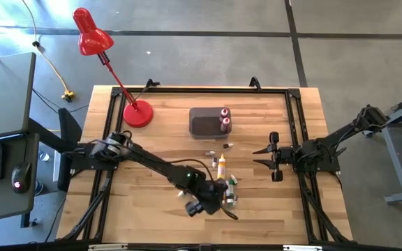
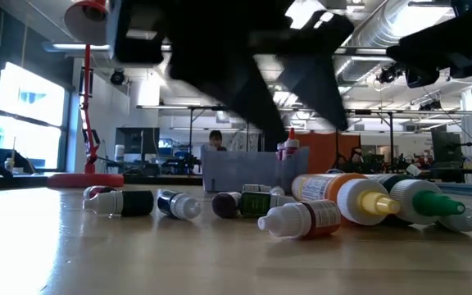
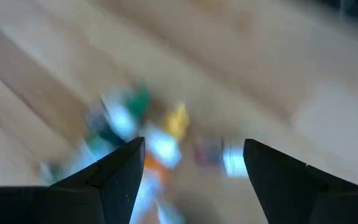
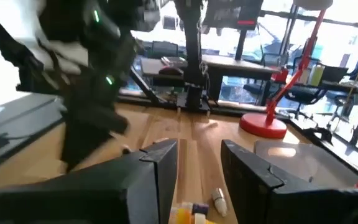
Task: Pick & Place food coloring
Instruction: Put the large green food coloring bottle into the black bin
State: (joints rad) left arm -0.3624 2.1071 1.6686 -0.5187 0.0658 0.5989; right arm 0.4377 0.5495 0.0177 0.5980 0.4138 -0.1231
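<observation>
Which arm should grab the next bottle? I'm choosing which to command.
Left. Its open gripper hangs right over the loose bottles; the right gripper waits off to the side, empty.

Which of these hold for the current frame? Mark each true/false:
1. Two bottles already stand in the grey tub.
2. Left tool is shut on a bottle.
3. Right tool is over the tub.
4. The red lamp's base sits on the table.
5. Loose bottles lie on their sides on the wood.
1. True: two red-capped bottles stand in the grey tub.
2. False: the left tool is open, hovering above the loose bottles, holding nothing.
3. False: the right tool waits at the table's right side, beside the tub, not over it.
4. True: the red lamp has its base on the table, left of the tub.
5. True: the low view shows them lying down.
</observation>
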